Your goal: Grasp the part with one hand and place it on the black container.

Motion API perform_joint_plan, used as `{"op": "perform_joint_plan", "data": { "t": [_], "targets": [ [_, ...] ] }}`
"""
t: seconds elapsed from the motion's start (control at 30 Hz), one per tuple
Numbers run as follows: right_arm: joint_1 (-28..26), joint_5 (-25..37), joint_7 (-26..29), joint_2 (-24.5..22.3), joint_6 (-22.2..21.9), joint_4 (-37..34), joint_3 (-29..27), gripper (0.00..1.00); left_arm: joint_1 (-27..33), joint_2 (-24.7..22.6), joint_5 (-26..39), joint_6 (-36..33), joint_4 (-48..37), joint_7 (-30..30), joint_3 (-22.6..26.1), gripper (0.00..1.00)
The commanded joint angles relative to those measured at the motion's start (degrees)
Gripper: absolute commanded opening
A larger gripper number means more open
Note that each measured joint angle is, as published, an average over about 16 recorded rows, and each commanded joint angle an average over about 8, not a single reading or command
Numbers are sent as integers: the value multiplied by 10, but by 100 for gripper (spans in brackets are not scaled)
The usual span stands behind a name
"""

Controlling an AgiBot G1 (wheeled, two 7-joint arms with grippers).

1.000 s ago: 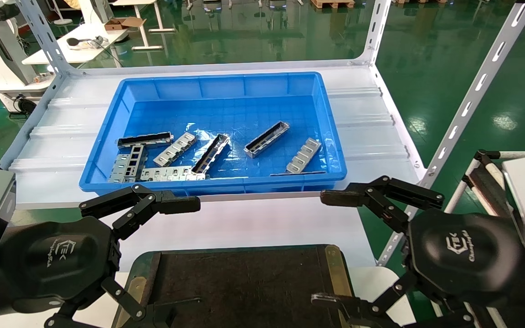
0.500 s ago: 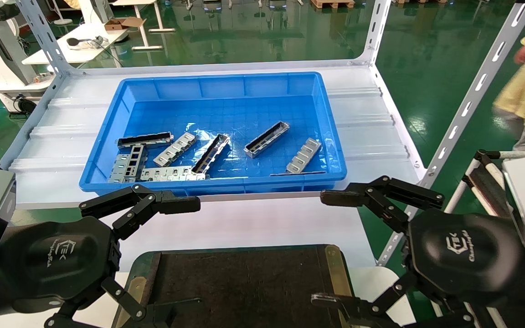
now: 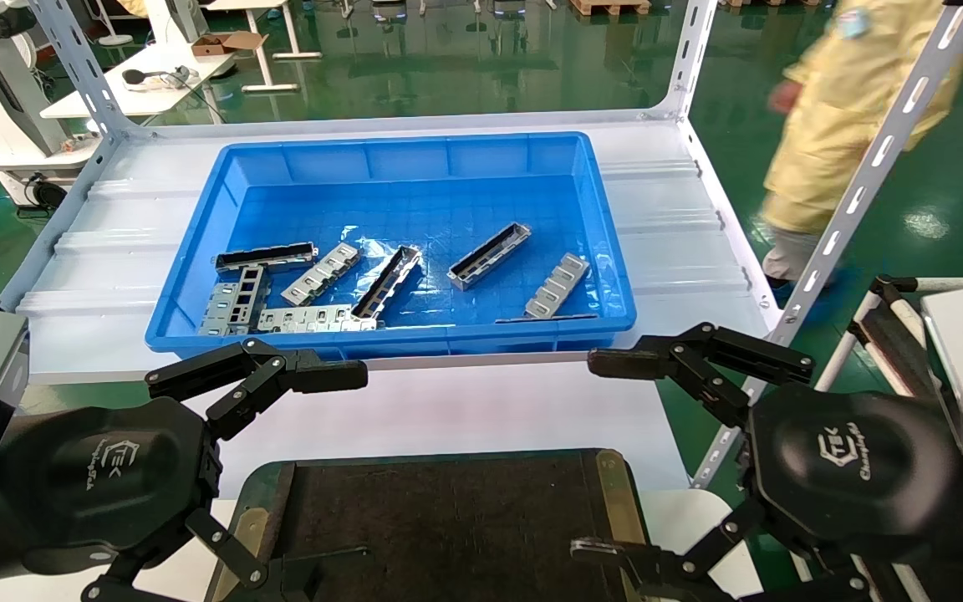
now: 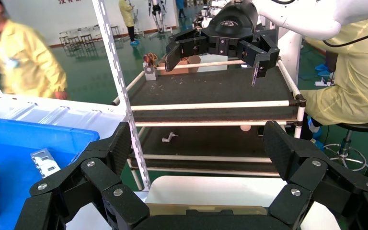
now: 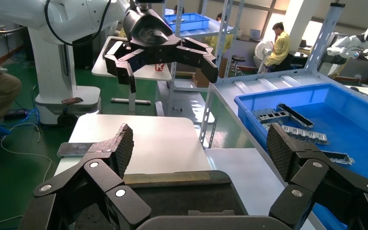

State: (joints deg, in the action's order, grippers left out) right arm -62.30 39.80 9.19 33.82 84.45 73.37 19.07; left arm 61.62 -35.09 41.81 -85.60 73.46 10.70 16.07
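Three silver-grey channel parts lie in the blue bin (image 3: pixel 197 251): one right of centre (image 3: pixel 490 255), one in the middle (image 3: pixel 387 280), one at the left (image 3: pixel 266 257). The black container (image 3: pixel 448 518) sits at the near edge between my grippers, with a brass side strip (image 3: pixel 615 493). My left gripper (image 3: pixel 335 478) is open and empty at the container's left side. My right gripper (image 3: pixel 588 456) is open and empty at its right side. Each wrist view shows its own open jaws, left (image 4: pixel 197 143) and right (image 5: pixel 199 143), over the container's end.
Flat stepped silver plates (image 3: pixel 323 273) (image 3: pixel 558 286) (image 3: pixel 235 305) lie among the channels. White perforated shelf posts (image 3: pixel 866 176) stand at the right and back left. A person in yellow (image 3: pixel 833 109) walks behind the right post. A white tabletop (image 3: pixel 448 410) lies between bin and container.
The person in yellow has walked in from the right edge toward the shelf. Both arms and all the parts have stayed still.
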Motion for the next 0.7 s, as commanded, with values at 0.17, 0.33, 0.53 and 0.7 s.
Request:
{"op": "perform_joint_plan", "data": {
  "t": [0.17,0.33,0.53,0.7],
  "targets": [
    [0,0,0,0,0,0,0,100,0,0,0,0,0,0,0,100],
    [0,0,0,0,0,0,0,100,0,0,0,0,0,0,0,100],
    [0,0,0,0,0,0,0,100,1,-1,1,1,-2,-1,0,100],
    [0,0,0,0,0,0,0,100,7,-4,4,3,-6,-1,2,100]
  ]
}}
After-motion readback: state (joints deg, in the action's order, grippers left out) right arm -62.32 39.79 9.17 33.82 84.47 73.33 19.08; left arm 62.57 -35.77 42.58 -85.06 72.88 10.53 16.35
